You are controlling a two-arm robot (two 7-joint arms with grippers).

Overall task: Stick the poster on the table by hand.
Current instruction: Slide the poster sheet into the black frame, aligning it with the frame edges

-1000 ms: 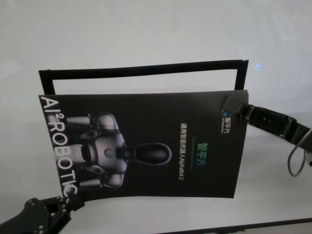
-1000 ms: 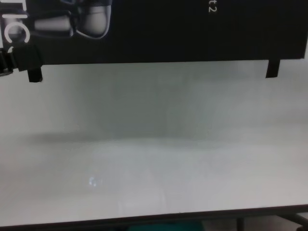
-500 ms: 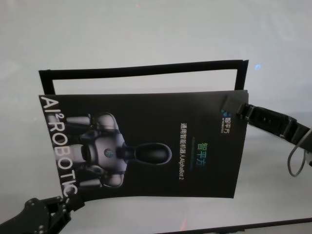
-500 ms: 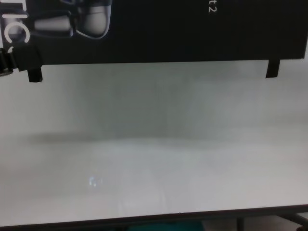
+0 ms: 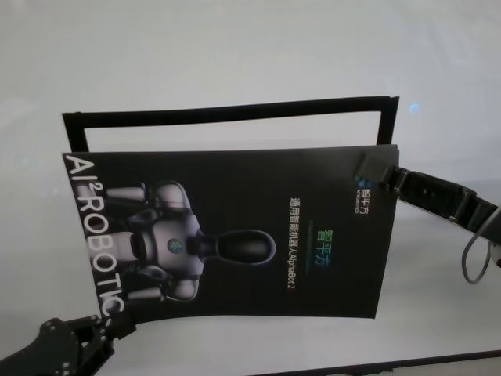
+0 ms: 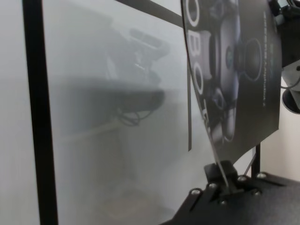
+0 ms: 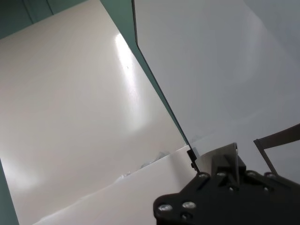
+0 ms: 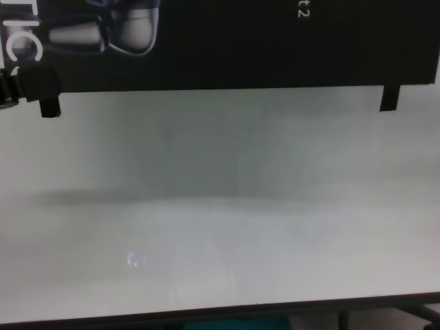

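Poster (image 5: pixel 235 235) pinched at opposite corners, left gripper (image 5: pixel 106 325) and right gripper (image 5: pixel 374 168) clamped, held above the counter (image 5: pixel 235 55). Next: lower it flat inside the black frame (image 5: pixel 227 110).

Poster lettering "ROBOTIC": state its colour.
White, on the black poster; the head view shows it best.

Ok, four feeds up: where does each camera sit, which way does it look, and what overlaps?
Head: high, looking down at the poster, black frame outline and table; both arms show.
Chest: low, facing the table's near edge; poster's lower edge overhead, left gripper's tip at the left edge.
Left wrist: behind the left end effector, which pinches the poster's edge.
Right wrist: behind the right end effector, facing the table's edge and the black frame's corner.
Shared: all four show the poster.
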